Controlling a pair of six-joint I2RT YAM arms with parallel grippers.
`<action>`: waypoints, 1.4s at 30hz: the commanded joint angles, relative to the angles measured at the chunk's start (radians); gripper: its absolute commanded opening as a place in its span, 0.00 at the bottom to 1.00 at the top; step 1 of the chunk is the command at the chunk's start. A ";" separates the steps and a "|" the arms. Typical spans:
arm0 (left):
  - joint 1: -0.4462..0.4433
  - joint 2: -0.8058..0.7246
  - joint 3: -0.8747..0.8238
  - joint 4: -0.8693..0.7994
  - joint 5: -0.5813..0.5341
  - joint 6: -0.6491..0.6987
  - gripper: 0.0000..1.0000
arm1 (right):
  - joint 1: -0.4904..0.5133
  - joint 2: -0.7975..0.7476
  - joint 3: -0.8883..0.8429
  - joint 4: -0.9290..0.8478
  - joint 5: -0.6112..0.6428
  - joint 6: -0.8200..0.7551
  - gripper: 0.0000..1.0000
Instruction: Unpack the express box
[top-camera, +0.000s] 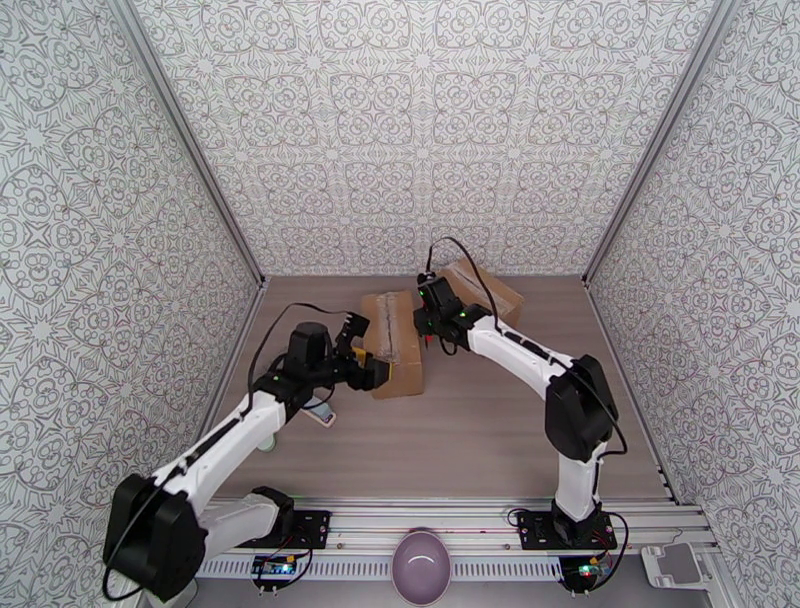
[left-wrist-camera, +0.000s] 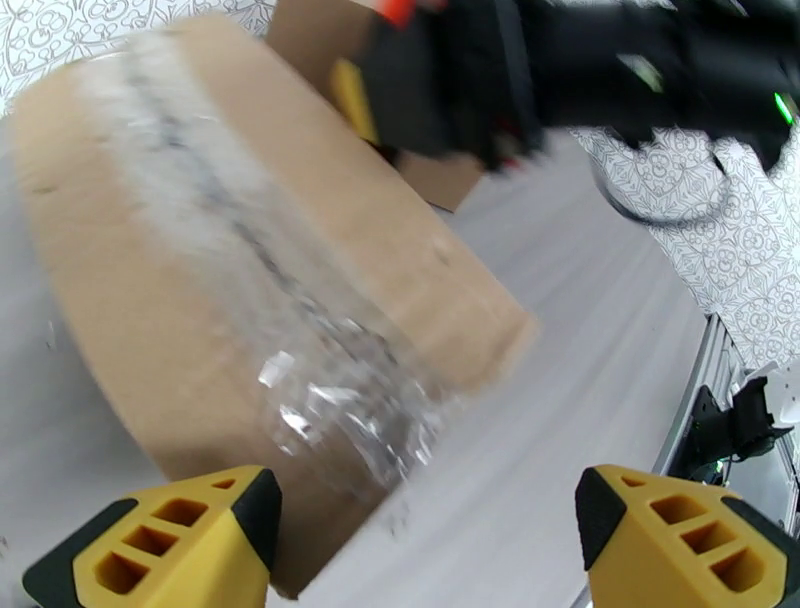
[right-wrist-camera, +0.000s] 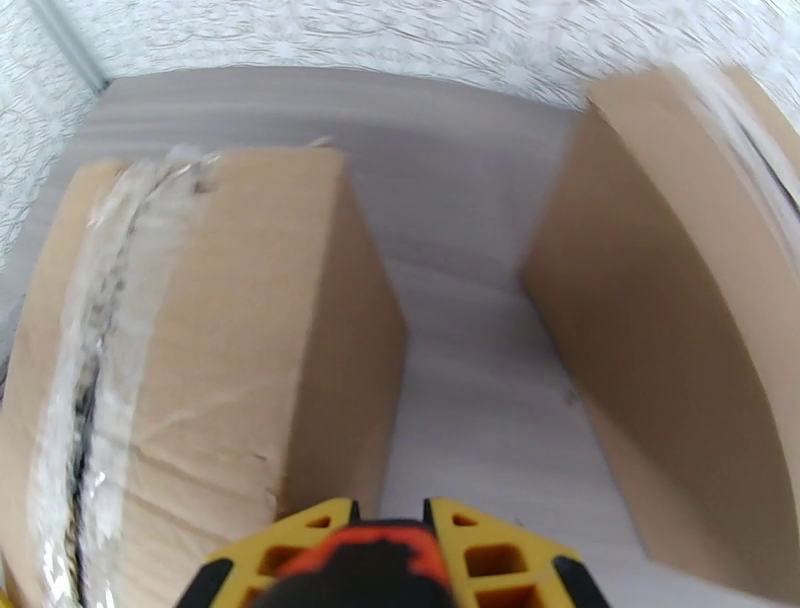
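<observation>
Mid-frame, the left claw (left-wrist-camera: 425, 510) gapes wide at the taped brown cardboard box (top-camera: 392, 345), likely steadying it, while the right claw (right-wrist-camera: 385, 525) clamps an orange-black tool (right-wrist-camera: 365, 568).

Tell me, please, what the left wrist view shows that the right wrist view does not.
Left wrist view: the open left tool, the right arm above the box's far end, and the rail at the table's near edge. Right wrist view: the right tool shut on an orange-and-black object, and the strip of table separating the boxes. Both: the taped box and a second box.
</observation>
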 joint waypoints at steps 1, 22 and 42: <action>-0.054 -0.032 -0.032 -0.057 -0.068 -0.062 0.83 | 0.006 0.035 0.086 0.007 -0.039 -0.064 0.00; 0.312 0.476 0.639 -0.163 -0.071 0.170 0.86 | 0.000 -0.461 -0.341 -0.050 0.069 0.002 0.00; 0.310 0.544 0.425 0.061 0.217 0.087 0.86 | 0.153 -0.337 -0.402 0.115 0.048 0.022 0.00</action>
